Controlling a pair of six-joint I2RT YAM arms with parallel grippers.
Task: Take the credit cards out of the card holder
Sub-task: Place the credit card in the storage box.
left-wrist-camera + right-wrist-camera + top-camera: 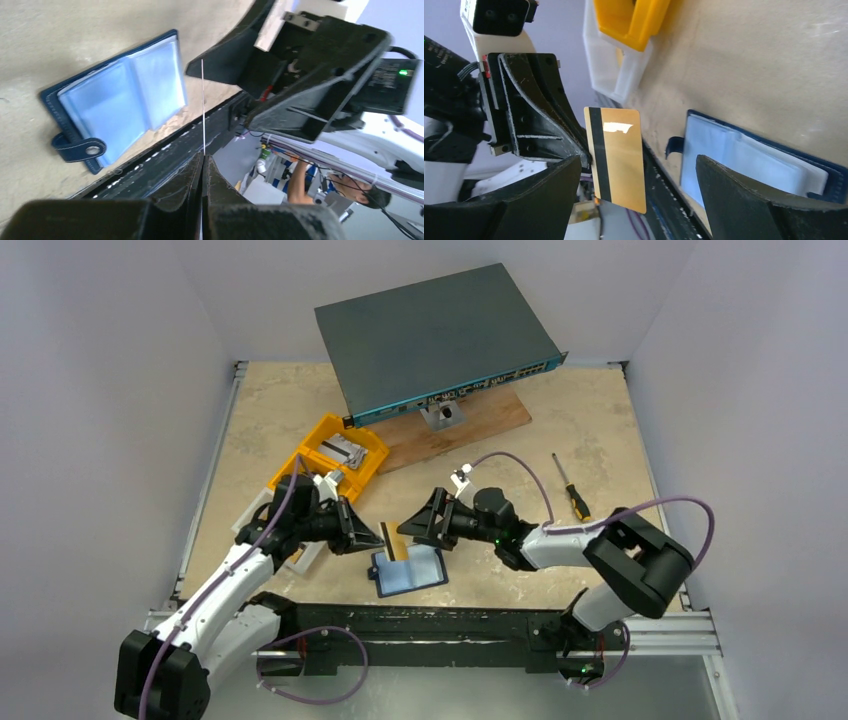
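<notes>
Pinching a card (616, 155), left fingers (352, 528) sit before yellow bins (368, 462).

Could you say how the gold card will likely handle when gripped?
Probably stiff: the gold card stands straight, held by one edge in the left gripper. Likely light: edge-on it is a thin line. Its glossy face may slip.

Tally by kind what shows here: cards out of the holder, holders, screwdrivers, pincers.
cards: at least 2
holder: 1
screwdriver: 1
pincers: 2, left pincer shut on the card, right pincer open
Total: at least 6
</notes>
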